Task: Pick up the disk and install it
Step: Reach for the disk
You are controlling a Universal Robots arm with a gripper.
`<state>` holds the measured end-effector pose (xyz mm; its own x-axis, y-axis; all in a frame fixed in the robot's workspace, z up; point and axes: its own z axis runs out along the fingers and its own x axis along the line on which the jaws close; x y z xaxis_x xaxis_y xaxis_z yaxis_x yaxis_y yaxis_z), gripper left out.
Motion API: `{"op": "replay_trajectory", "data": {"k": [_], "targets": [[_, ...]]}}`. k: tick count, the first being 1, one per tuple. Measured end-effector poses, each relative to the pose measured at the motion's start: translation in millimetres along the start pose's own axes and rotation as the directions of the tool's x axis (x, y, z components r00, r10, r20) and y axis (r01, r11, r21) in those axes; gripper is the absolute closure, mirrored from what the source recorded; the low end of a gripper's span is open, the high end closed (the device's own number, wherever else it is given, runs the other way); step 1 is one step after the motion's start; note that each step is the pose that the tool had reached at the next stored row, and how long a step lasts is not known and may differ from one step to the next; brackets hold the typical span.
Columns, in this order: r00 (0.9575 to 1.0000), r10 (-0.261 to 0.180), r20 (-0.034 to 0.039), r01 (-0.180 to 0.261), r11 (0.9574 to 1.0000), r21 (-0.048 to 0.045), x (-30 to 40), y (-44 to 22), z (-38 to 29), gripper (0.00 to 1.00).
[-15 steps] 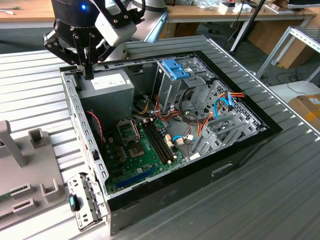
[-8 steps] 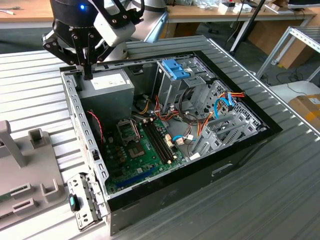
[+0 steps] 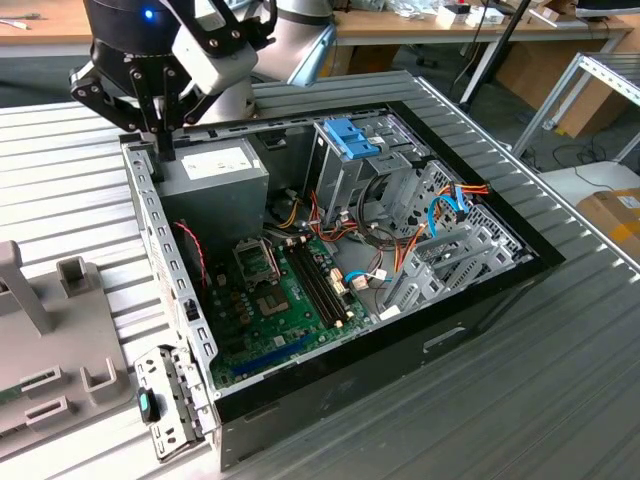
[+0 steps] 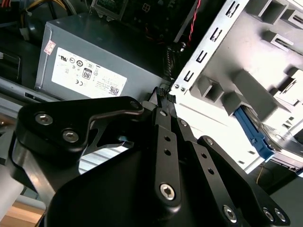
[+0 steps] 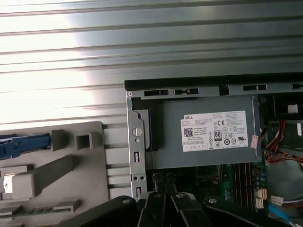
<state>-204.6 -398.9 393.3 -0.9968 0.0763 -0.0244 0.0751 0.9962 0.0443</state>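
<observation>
Exterior view: the tool hangs over the open case's far corner at the exterior view's left, by the power supply, pinched narrow and holding nothing. In the second wrist view the disk lies in the grey fixture beside the case, apart from the tool. A sound pick likely needs the jaws widened and squared across its blue bracket.

The arm reached in at about eleven o'clock in the exterior view, its wrist carrying the black gripper pointed straight down. In both wrist views its fingers were pressed together at the tips.
</observation>
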Motion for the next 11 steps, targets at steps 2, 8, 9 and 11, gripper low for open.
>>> {"op": "replay_trajectory", "data": {"k": [2,8,9,11], "targets": [[1.0,0.0,0.0001,0.0,1.0,-0.0001,3.0,-0.2,0.0,0.89],[1.0,0.0,0.0001,0.0,1.0,-0.0001,14.2,-1.1,-0.3,0.89],[1.0,0.0,0.0001,0.0,1.0,-0.0001,16.8,-1.3,-0.4,0.89],[1.0,0.0,0.0001,0.0,1.0,-0.0002,22.2,-1.7,-0.5,0.89]]}}
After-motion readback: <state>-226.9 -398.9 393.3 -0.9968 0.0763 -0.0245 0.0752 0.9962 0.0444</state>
